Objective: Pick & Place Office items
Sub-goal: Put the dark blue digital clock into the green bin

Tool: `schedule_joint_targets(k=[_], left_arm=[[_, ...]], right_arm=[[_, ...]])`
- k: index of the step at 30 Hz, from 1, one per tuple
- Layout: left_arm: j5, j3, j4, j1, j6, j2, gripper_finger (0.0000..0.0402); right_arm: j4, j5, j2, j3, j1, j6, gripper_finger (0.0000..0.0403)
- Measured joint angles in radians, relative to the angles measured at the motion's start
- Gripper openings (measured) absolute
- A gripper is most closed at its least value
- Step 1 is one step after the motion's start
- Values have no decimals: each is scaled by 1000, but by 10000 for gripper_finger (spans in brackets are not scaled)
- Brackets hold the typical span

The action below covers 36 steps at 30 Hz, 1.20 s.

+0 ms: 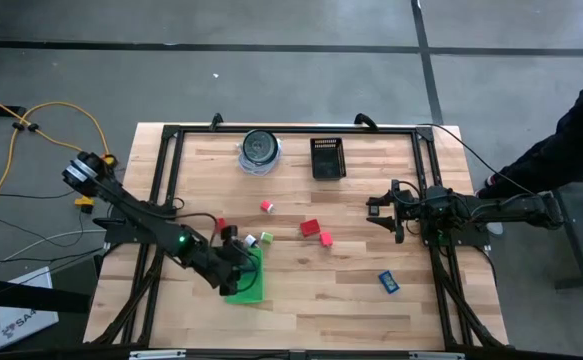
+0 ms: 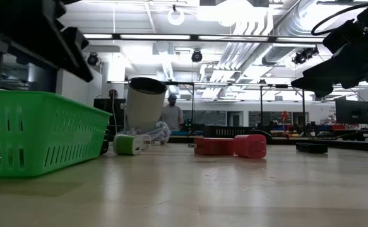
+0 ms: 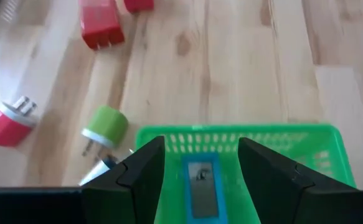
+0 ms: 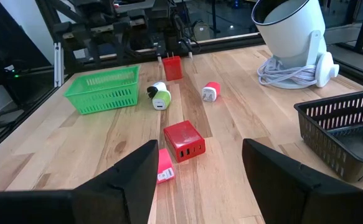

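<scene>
While the left gripper (image 1: 239,272) hangs over the green tray (image 1: 254,290) at the lower left of the table (image 1: 321,300) in the high view, its jaws stand spread with nothing between them; the left wrist view looks down between them at a blue rectangular piece (image 3: 201,186) lying inside the tray. Just above the tray in the high view sit a green-and-white charger (image 1: 266,238) and a small white-and-dark piece (image 1: 247,241), close together. A red block (image 1: 221,224) lies a little to their upper left, and a pink plug (image 1: 267,206) lies higher still, toward the table's middle. Right of centre, a larger red block (image 1: 310,228) and a pink block (image 1: 325,238) lie just beside each other. A blue piece (image 1: 388,282) lies alone at the lower right of the table.

The right gripper (image 1: 389,216) hovers above the right side of the table, its jaws spread and empty, a small black piece on the table beneath them. At the table's upper edge stand a round container with a white cable (image 1: 260,150) and a black basket (image 1: 327,158). In the low view a person (image 2: 171,116) stands far back in the room.
</scene>
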Motion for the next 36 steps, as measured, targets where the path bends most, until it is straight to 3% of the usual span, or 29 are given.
schedule_joint_targets(k=[14,26,36], left_arm=[[5,0,156,117,286,-77,195],[267,-1,364,316,486,-45,195],[276,-1,399,377,513,-45,195]], right_arm=[[0,0,0,0,0,0,219],[0,0,0,0,0,0,219],[0,0,0,0,0,0,219]])
